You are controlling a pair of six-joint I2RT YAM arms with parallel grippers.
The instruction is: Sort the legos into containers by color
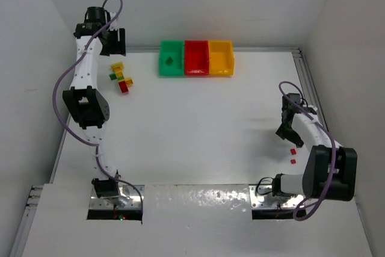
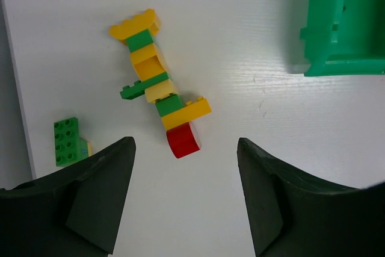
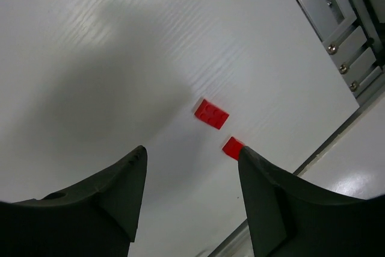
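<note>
From above, three bins stand side by side at the far edge of the table [image 1: 198,130]: the green bin [image 1: 171,58], the red bin [image 1: 196,57] and the yellow bin [image 1: 221,57], touching one another. The left gripper [image 1: 116,46] is at the far left, just beyond a clump of bricks [image 1: 121,76] in yellow, green and red. The right gripper [image 1: 290,136] hangs near the right edge, just beside two red bricks [image 1: 293,151] lying on the table. In the left wrist view the fingers [image 2: 102,191] are spread apart with nothing between them. Beyond them lies the clump of bricks [image 2: 159,85], a crooked chain with a red piece at its near end. A loose green brick [image 2: 65,141] sits apart at the left, and a corner of the green bin [image 2: 337,28] shows top right. In the right wrist view the fingers [image 3: 114,197] are also spread and empty. Beyond them a larger red brick [image 3: 211,114] and a smaller red brick [image 3: 233,147] lie near each other but apart, close to the metal rail [image 3: 337,22].
</note>
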